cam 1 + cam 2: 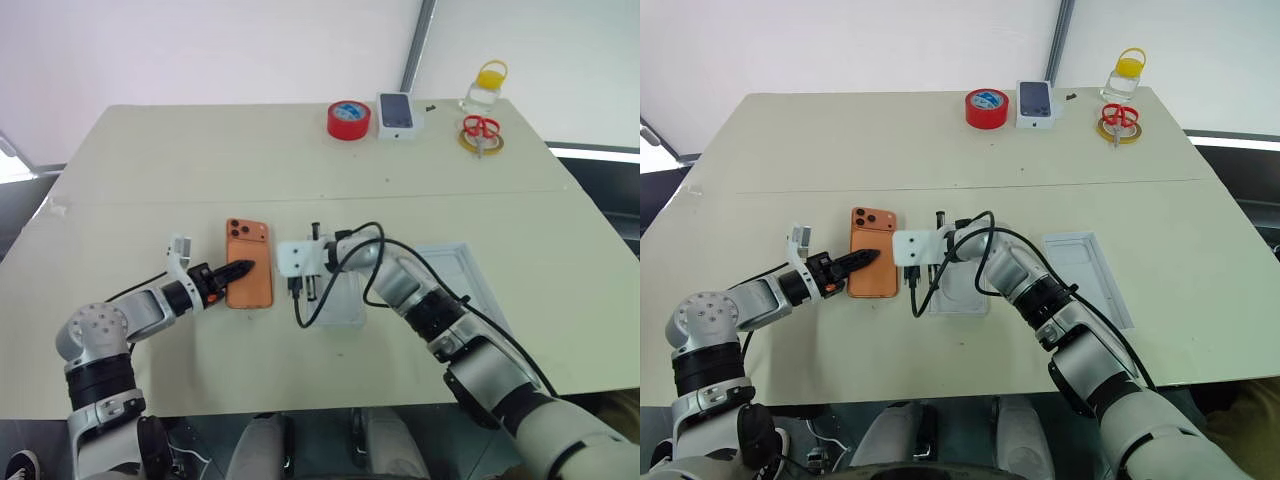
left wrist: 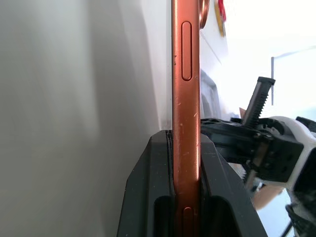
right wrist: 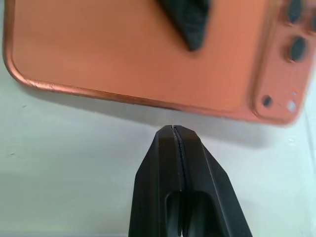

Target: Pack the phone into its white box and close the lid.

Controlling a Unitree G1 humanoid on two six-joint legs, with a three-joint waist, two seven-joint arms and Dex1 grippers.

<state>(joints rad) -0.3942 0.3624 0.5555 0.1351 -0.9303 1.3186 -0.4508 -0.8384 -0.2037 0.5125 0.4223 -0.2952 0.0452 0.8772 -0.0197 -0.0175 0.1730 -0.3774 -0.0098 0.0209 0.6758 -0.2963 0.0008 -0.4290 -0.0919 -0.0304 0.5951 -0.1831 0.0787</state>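
Observation:
The orange phone (image 1: 248,262) lies back-up left of the table's middle, its camera cluster at the far end. My left gripper (image 1: 243,268) is shut on its left long edge; the left wrist view shows the thin orange edge (image 2: 186,89) clamped between both black fingers. My right gripper (image 3: 174,129) is shut and empty, its tip just short of the phone's right long edge. The shallow white box (image 1: 962,292) lies under my right wrist, right of the phone. Farther right the larger white lid (image 1: 1088,275) lies hollow side up.
At the far edge of the table stand a red tape roll (image 1: 348,120), a small box picturing a dark phone (image 1: 396,114), red-handled scissors on a yellow ring (image 1: 481,133) and a clear jar with a yellow lid (image 1: 487,88). A black cable (image 1: 335,295) loops over the white box.

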